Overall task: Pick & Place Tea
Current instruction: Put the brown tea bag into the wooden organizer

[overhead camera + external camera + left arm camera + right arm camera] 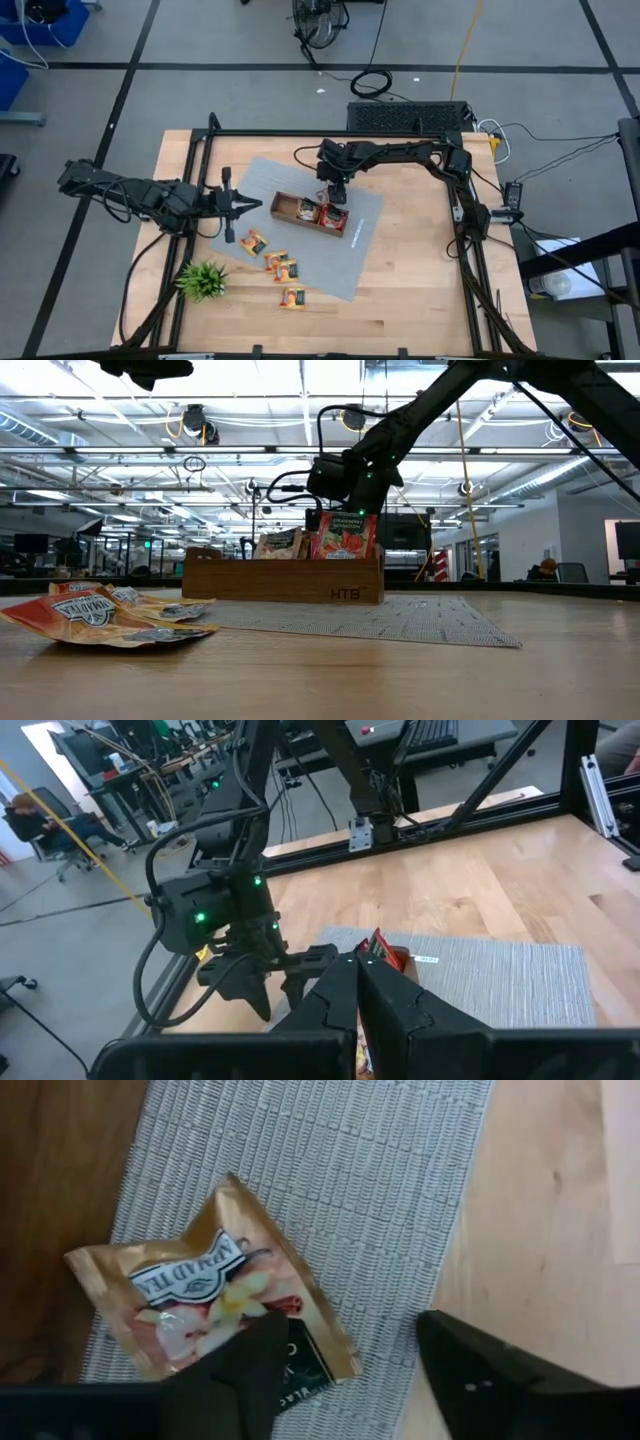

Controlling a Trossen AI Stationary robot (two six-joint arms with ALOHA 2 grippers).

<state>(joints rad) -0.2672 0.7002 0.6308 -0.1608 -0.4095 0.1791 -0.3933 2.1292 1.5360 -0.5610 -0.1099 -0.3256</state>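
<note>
We find the right gripper (pixel 335 190) hanging over the far edge of the wooden tray (pixel 285 209), fingers apart and holding nothing, which we judge suits either a fresh release or a reach for a sachet. Some tea sachets (pixel 343 536) stand upright in the tray, while four others (pixel 272 262) lie on or just off the grey mat (pixel 365 228) nearer the worktop's (pixel 420 280) front. The left gripper (pixel 243 205) waits left of the tray, fingers together.
</note>
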